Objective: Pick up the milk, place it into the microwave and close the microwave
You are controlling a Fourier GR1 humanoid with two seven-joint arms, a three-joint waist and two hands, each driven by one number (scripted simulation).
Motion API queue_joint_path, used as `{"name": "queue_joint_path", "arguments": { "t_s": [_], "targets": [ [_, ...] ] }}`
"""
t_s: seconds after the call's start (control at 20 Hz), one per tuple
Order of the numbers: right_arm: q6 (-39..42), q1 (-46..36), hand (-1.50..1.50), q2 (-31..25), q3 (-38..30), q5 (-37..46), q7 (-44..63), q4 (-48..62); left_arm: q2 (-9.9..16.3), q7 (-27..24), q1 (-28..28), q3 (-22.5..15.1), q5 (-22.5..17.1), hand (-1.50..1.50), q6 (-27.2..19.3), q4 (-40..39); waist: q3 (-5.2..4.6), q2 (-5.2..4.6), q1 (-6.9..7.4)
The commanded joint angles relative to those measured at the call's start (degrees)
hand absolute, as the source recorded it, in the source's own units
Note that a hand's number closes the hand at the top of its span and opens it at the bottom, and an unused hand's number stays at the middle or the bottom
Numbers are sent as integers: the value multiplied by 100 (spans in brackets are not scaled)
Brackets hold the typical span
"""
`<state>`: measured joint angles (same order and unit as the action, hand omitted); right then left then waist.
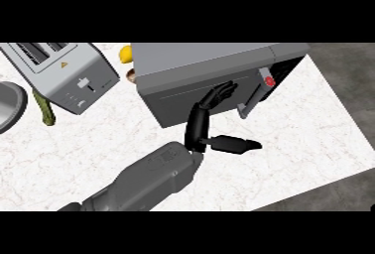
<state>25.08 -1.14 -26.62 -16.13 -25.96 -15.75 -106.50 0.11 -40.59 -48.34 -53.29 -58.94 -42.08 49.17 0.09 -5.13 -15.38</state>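
Observation:
The grey microwave (209,59) stands at the back middle of the counter. Its grey door (183,99) faces me and is swung almost against the body, with a pale handle (250,101) at its right end. A dark gap (289,69) shows to the right of the door. In that gap is a small red-and-white patch (269,80); I cannot tell whether it is the milk. My left hand (199,124) reaches up from the lower left. It is open, its straight fingers (222,93) lie against the door and its thumb (236,145) points right. My right hand does not show.
A silver toaster (62,74) stands at the back left. A grey bowl (7,104) and a green vegetable (44,108) lie at the left edge. A yellow fruit (126,53) and a brown item (132,75) sit left of the microwave. The counter's edge (344,114) runs down the right.

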Motion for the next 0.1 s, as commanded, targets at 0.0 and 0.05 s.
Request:
{"name": "queue_joint_path", "arguments": {
  "t_s": [0.0,0.05],
  "targets": [
    [155,-156,-150,-158,-135,-313,66,218,-10,99,-372,331,-241,-150,-124,-479,-6,-16,-86],
    [210,-183,-150,-229,-131,-311,100,291,-11,79,-403,330,-244,-150,-106,-494,-5,-48,-79]
  ]
}}
